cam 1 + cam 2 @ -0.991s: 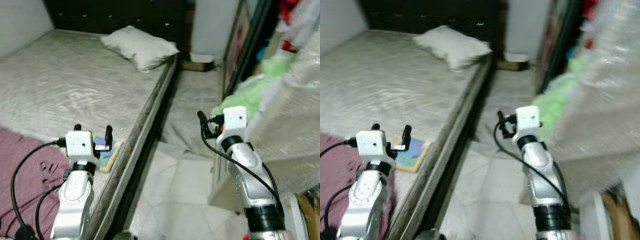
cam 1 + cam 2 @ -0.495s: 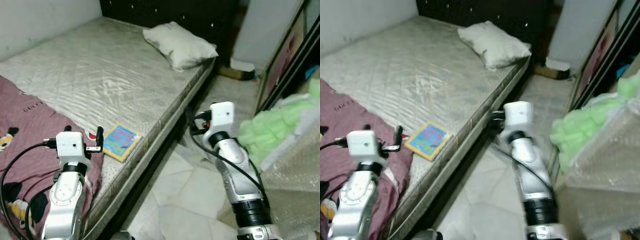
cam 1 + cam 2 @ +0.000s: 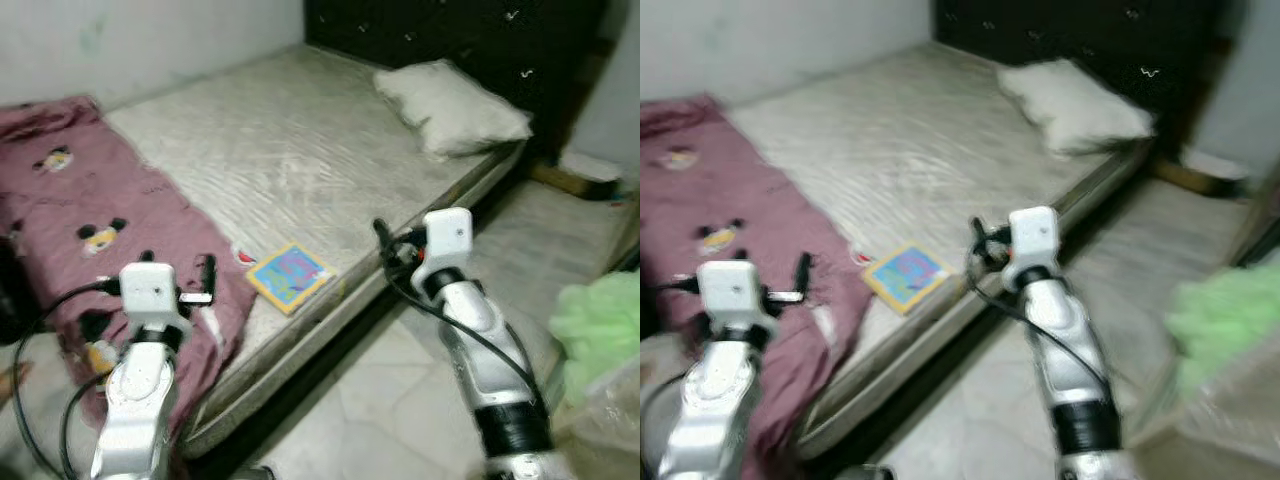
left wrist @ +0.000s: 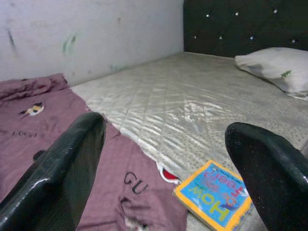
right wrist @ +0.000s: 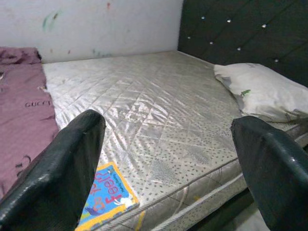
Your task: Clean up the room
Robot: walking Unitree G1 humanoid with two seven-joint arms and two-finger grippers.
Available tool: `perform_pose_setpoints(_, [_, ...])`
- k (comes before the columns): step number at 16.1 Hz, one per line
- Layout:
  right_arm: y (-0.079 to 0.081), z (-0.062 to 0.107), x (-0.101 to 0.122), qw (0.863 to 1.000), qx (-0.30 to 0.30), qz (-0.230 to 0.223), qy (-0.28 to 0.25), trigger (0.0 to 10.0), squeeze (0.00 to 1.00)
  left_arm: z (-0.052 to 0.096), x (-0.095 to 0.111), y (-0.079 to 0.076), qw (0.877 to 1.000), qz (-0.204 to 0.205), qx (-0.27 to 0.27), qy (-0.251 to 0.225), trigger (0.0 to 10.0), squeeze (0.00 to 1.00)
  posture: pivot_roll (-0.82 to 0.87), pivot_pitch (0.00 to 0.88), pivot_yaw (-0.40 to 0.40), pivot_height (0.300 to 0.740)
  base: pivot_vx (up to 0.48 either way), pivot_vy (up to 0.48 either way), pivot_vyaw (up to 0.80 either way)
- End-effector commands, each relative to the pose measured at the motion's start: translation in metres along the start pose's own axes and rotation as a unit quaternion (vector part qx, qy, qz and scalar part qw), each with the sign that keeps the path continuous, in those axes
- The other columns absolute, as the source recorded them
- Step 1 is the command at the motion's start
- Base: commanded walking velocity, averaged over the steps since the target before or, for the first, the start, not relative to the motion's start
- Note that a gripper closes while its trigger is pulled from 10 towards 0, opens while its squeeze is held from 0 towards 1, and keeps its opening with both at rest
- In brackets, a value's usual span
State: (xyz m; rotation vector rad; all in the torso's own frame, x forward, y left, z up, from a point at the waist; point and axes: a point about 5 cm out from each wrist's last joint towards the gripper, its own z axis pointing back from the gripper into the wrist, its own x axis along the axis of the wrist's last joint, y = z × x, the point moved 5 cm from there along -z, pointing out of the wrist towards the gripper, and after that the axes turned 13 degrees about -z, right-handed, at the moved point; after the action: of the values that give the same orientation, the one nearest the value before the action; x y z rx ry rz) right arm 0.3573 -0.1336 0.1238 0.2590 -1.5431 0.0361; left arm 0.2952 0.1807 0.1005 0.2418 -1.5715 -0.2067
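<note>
Status: cleanup looks barely started, judging from how things lie.

- Bed (image 3: pixel 300 160): bare quilted mattress across the upper centre of the left eye view. Pillow (image 3: pixel 452 103) sits at upper right, against the dark headboard (image 3: pixel 470 35).
- Maroon blanket (image 3: pixel 95 235), cartoon print, is rumpled over the left side of the frame and hangs off the mattress edge at lower left. Not folded, not spread.
- Children's book (image 3: pixel 291 276), blue and yellow cover, lies flat near the mattress edge at centre frame, just beside the blanket hem, apart from both grippers.
- Green bundle (image 3: pixel 600 320) at the right edge, on or near the floor. Can't tell what it is.
- Left gripper (image 3: pixel 178 271): lower left, over the blanket, fingers (image 4: pixel 62 168) apart, holding nothing. In the left wrist view the book sits near the far finger.
- Right gripper (image 3: pixel 385 240): centre right, at the mattress edge, fingers (image 5: pixel 57 163) spread wide, holding nothing. The right wrist view looks across the mattress at book and pillow.

Done: nothing I can confirm. Left: book off the bed, blanket sorted, likely the green bundle too. Right eye view is blurred, so detail is from the other views.
</note>
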Motion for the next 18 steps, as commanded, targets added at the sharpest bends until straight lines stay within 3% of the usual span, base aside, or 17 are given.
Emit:
perform_pose_setpoints(1, [0.001,-0.001,0.002,1.0,-0.001,-0.008,-0.005,10.0,0.0,-0.001,0.002,0.005,1.0,-0.005,0.003,-0.002,10.0,0.0,-0.08,0.0,-0.019,0.74,0.0,0.0,0.8])
perform_pose_setpoints(4, [0.002,-0.001,-0.019,0.999,0.001,0.003,0.049,10.0,0.0,-0.001,0.006,0.009,1.0,-0.001,0.017,-0.009,10.0,0.0,-0.08,0.0,-0.018,0.74,0.0,0.0,0.8])
perform_pose_setpoints(7, [-0.001,-0.001,-0.02,0.999,-0.004,-0.015,0.046,10.0,0.0,-0.001,0.005,0.006,1.0,0.003,0.023,-0.007,10.0,0.0,-0.08,0.0,-0.018,0.74,0.0,0.0,0.8])
perform_pose_setpoints(16, [0.002,-0.004,-0.02,0.999,0.003,-0.015,0.045,10.0,0.0,-0.003,0.004,0.007,1.0,0.012,0.025,-0.003,10.0,0.0,-0.09,0.0,-0.018,0.74,0.0,0.0,0.8])
perform_pose_setpoints(18, [0.001,-0.003,-0.019,0.999,0.0,-0.023,0.041,10.0,0.0,-0.003,0.006,0.005,1.0,0.014,0.019,-0.009,10.0,0.0,-0.09,0.0,-0.018,0.74,0.0,0.0,0.0])
